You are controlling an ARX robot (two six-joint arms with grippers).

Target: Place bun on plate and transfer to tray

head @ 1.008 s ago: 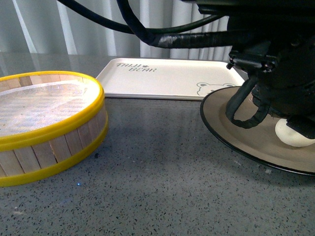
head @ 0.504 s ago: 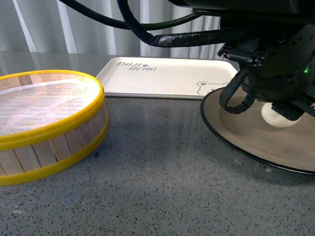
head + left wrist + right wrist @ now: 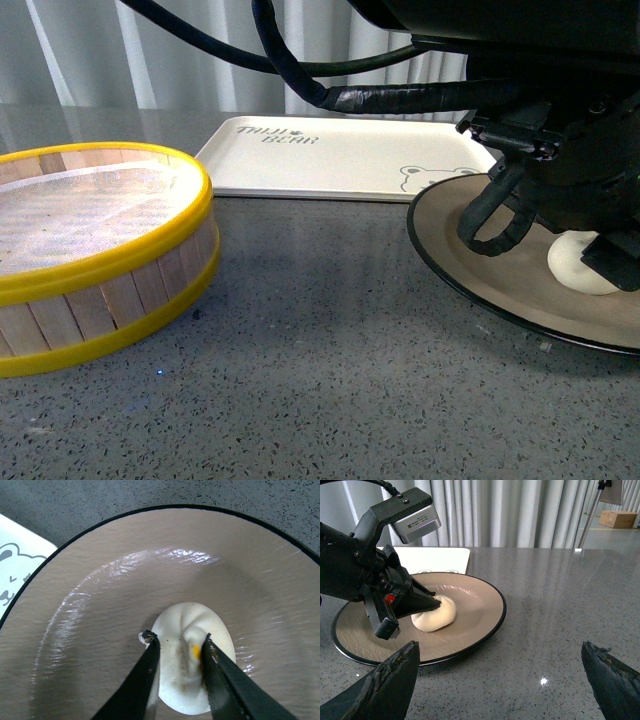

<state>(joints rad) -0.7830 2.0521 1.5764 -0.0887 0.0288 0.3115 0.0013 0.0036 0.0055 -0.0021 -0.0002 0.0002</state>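
Observation:
The white bun (image 3: 192, 655) rests on the beige plate (image 3: 100, 605) with its thin black rim. My left gripper (image 3: 179, 642) is shut on the bun, its black fingers pressed into the pleated top beside the orange dot. In the front view the bun (image 3: 578, 266) shows under the left arm on the plate (image 3: 470, 270). The right wrist view shows the bun (image 3: 434, 614), the plate (image 3: 475, 615) and the left gripper (image 3: 436, 603) on it. My right gripper (image 3: 500, 667) is open over bare table next to the plate. The cream tray (image 3: 340, 155) lies behind the plate.
A yellow-rimmed wooden steamer basket (image 3: 95, 250) stands at the left of the grey speckled table. Black cables (image 3: 300, 70) hang across the top of the front view. Curtains hang behind the table.
The left gripper and bun dipped toward the far side of the plate half a second ago, then came back right and down; the bun now rests on the plate.

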